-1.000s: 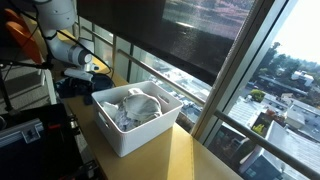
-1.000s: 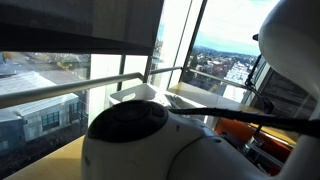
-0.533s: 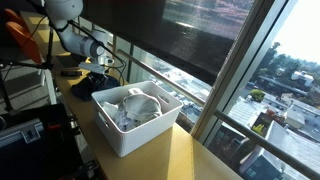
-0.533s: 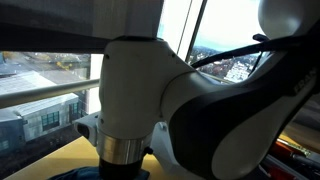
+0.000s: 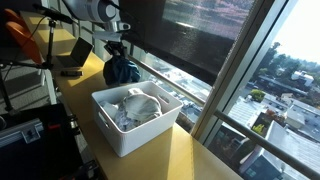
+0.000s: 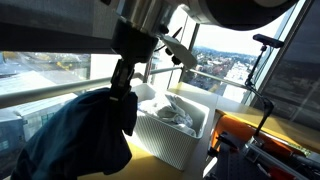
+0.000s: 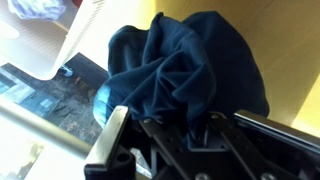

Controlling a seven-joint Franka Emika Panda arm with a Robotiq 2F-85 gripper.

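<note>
Navy cloth (image 5: pixel 121 72): a dark blue bundle of fabric hangs bunched from your gripper (image 5: pixel 117 50), over the wooden counter (image 5: pixel 195 155) just behind the white bin. You cannot tell whether its lowest fold touches the wood.
Gripper hold: your fingers are clamped on a gather at the top of the navy cloth. In an exterior view the fabric (image 6: pixel 75 140) drapes down from the black gripper (image 6: pixel 125 88).
Wrist view: the navy cloth (image 7: pixel 190 70) fills the middle of the frame in deep folds, with the gripper (image 7: pixel 185 128) pressed into it at 6 o'clock.
White bin (image 5: pixel 135 138): a rectangular plastic tub stands on the wooden counter at about 5 o'clock from the hanging cloth, near but apart.
Pale laundry (image 5: pixel 135 108): crumpled white and grey fabric lies inside the white bin.
Window (image 5: pixel 200 45): tall glass runs along the counter's far edge, with city buildings below.
</note>
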